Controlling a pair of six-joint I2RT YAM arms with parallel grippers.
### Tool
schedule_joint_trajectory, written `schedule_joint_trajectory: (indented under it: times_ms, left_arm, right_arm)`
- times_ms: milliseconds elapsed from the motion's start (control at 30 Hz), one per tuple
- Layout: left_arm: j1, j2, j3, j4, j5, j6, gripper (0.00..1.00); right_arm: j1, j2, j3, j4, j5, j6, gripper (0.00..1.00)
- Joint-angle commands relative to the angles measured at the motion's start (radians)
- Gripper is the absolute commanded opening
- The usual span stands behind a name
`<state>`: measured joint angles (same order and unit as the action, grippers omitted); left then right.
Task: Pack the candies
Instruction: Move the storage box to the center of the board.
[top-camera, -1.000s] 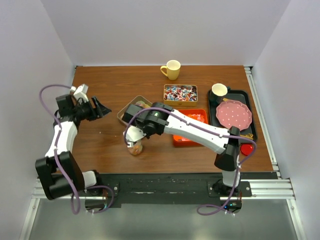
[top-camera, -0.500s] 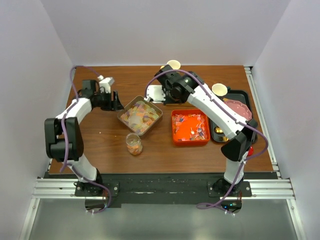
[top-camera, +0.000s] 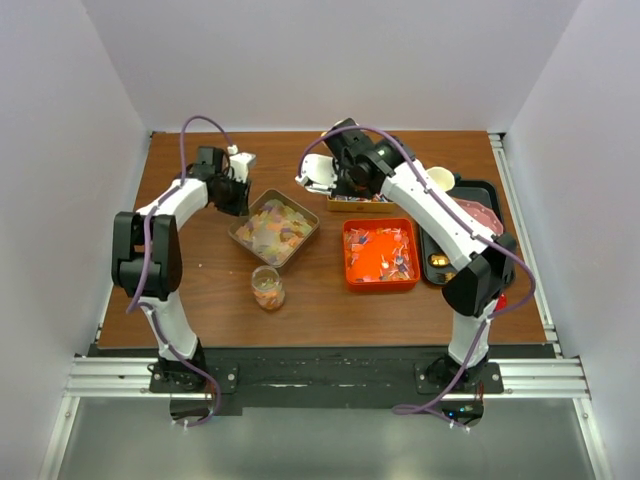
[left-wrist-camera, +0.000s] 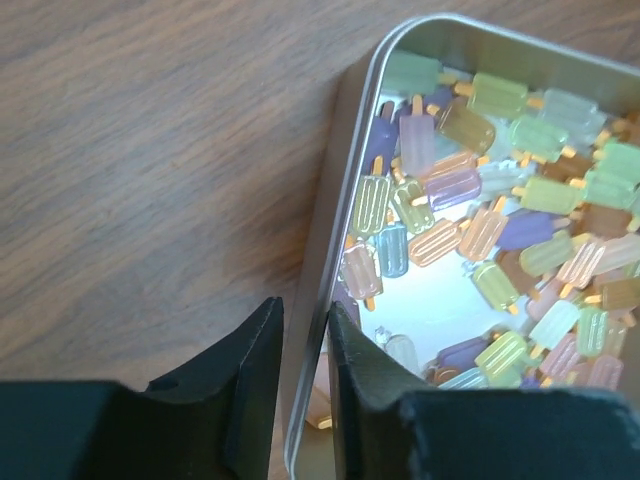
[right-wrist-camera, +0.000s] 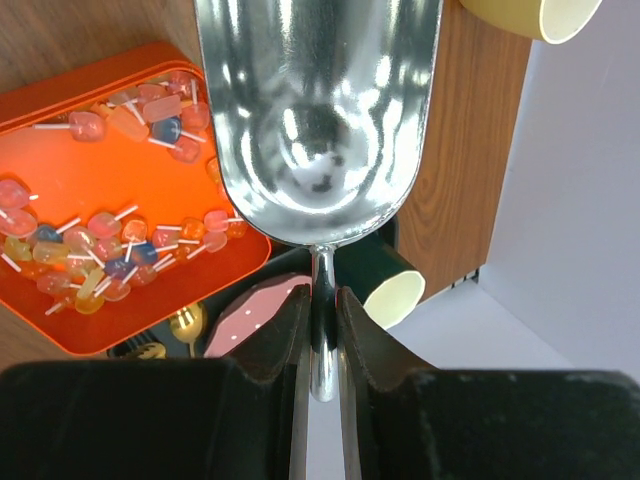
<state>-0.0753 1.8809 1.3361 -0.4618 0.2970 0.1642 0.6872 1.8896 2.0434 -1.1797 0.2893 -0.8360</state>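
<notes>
Left tool: clamped on tin rim
Right tool: together on empty scoop handle
Candies: loose in tin, on bench

Pastel popsicle candies loose in silver tin; lollipop candies in orange tin

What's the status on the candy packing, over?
Left gripper clamped on tin wall. Right gripper holds scoop, empty. Candies in tin, some in jar. Nothing blocking.
</notes>
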Motion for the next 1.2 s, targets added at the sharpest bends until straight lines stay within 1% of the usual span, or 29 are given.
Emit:
schedule_joint_trajectory:
  times_ms: [0, 67, 167, 200, 233, 267, 300, 433, 467, 500, 533, 600, 633, 700, 733, 800, 833, 867, 900, 933, 967, 1000, 1067, 1100, 1133, 1167]
  left_arm:
    - [0.023, -0.069, -0.047, -0.028, -0.07, 0.052, 0.27]
    - [0.045, -0.094, -0.081, -0.035, -0.081, 0.064, 0.25]
    - [0.129, -0.143, -0.106, -0.061, -0.072, 0.095, 0.22]
    - [0.182, -0.146, -0.103, -0.076, -0.062, 0.11, 0.21]
    - [0.21, -0.147, -0.094, -0.096, -0.064, 0.135, 0.2]
    - [0.238, -0.157, -0.091, -0.101, -0.067, 0.146, 0.2]
    - [0.294, -0.161, -0.086, -0.109, -0.07, 0.159, 0.19]
    - [0.393, -0.18, -0.081, -0.135, -0.075, 0.248, 0.2]
    - [0.404, -0.186, -0.084, -0.138, -0.081, 0.259, 0.21]
    - [0.417, -0.186, -0.087, -0.135, -0.091, 0.264, 0.25]
    - [0.422, -0.189, -0.086, -0.136, -0.117, 0.258, 0.37]
    - [0.421, -0.201, -0.072, -0.143, -0.113, 0.247, 0.5]
    - [0.419, -0.21, -0.049, -0.135, -0.095, 0.201, 0.52]
    - [0.402, -0.236, -0.003, -0.133, -0.082, 0.143, 0.58]
    - [0.388, -0.243, 0.062, -0.141, -0.079, 0.095, 0.59]
    - [0.313, -0.24, 0.145, -0.159, -0.081, 0.051, 0.62]
    - [0.28, -0.229, 0.241, -0.181, -0.067, 0.02, 0.62]
    - [0.211, -0.198, 0.283, -0.182, -0.059, 0.009, 0.63]
    - [0.175, -0.18, 0.322, -0.181, -0.044, 0.006, 0.63]
    - [0.145, -0.158, 0.381, -0.175, -0.018, 0.0, 0.64]
    - [0.093, -0.105, 0.411, -0.175, 0.005, -0.006, 0.64]
    - [0.083, -0.074, 0.464, -0.176, 0.034, -0.029, 0.64]
    - [0.02, -0.001, 0.514, -0.167, 0.154, -0.077, 0.62]
    - [0.005, 0.012, 0.531, -0.103, 0.239, -0.136, 0.62]
    - [-0.015, 0.03, 0.537, -0.066, 0.26, -0.156, 0.62]
    - [-0.068, 0.044, 0.548, -0.037, 0.257, -0.185, 0.63]
  right_arm:
    - [-0.021, 0.052, 0.072, 0.042, -0.035, 0.018, 0.0]
    - [-0.026, 0.08, 0.093, 0.038, -0.041, 0.014, 0.0]
    - [-0.026, 0.108, 0.124, 0.038, -0.047, 0.009, 0.0]
    - [-0.028, 0.111, 0.135, 0.04, -0.048, 0.011, 0.0]
    - [-0.026, 0.118, 0.138, 0.037, -0.052, 0.009, 0.0]
    - [-0.028, 0.121, 0.139, 0.037, -0.056, 0.009, 0.0]
    - [-0.026, 0.121, 0.139, 0.035, -0.058, 0.011, 0.0]
    - [-0.028, 0.124, 0.13, 0.031, -0.059, 0.014, 0.0]
    - [-0.028, 0.124, 0.127, 0.032, -0.061, 0.015, 0.0]
    - [-0.026, 0.126, 0.127, 0.032, -0.059, 0.021, 0.0]
    - [-0.026, 0.124, 0.127, 0.031, -0.058, 0.024, 0.0]
    - [-0.028, 0.118, 0.127, 0.031, -0.05, 0.035, 0.0]
    - [-0.028, 0.114, 0.126, 0.032, -0.047, 0.038, 0.0]
    - [-0.031, 0.092, 0.107, 0.045, -0.032, 0.051, 0.0]
    - [-0.034, 0.083, 0.098, 0.057, -0.024, 0.058, 0.0]
    - [-0.051, 0.056, 0.064, 0.069, -0.006, 0.086, 0.0]
    - [-0.055, 0.046, 0.054, 0.087, 0.001, 0.098, 0.0]
    - [-0.064, 0.037, 0.031, 0.098, 0.01, 0.11, 0.0]
    - [-0.09, 0.023, 0.026, 0.112, 0.019, 0.147, 0.0]
    - [-0.106, 0.02, 0.024, 0.13, 0.02, 0.165, 0.0]
    - [-0.124, 0.017, 0.034, 0.14, 0.024, 0.185, 0.0]
    - [-0.168, 0.014, 0.041, 0.149, 0.022, 0.219, 0.0]
    - [-0.234, 0.019, 0.069, 0.163, 0.016, 0.254, 0.0]
    - [-0.253, 0.02, 0.072, 0.163, 0.014, 0.265, 0.0]
    - [-0.268, 0.02, 0.075, 0.164, 0.013, 0.274, 0.0]
    - [-0.294, 0.017, 0.07, 0.161, 0.01, 0.287, 0.0]
